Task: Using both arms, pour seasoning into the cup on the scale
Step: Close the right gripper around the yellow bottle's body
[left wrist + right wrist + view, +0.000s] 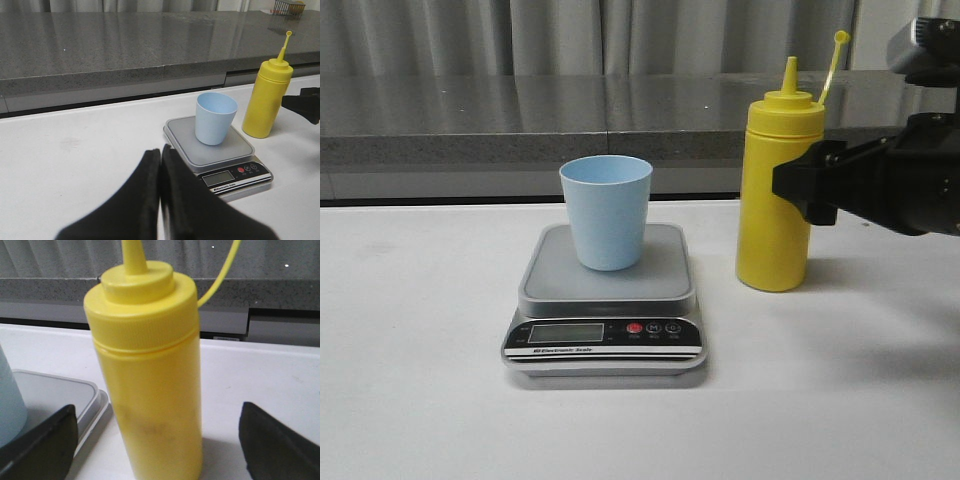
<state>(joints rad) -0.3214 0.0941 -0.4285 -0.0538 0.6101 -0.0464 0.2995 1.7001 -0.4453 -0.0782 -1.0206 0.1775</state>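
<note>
The yellow seasoning bottle (775, 200) (265, 100) (150, 370) stands upright on the white table just right of the scale (665, 270) (185, 132) (60, 390), its cap sticking up on a thin tether. On the scale's platform stands the pale blue cup (607, 210) (215, 117) (7, 405), upright. My right gripper (798, 190) (157, 435) is open, with one finger on each side of the bottle's upper body and a gap on both sides. The left gripper (161, 150) is shut and empty, well above the table to the front left of the scale; the front view does not include it.
A grey stone ledge (520, 110) runs along the back of the table, with curtains behind it. A wire basket (287, 6) sits far back on that ledge. White tabletop (420, 400) spreads left of and in front of the scale.
</note>
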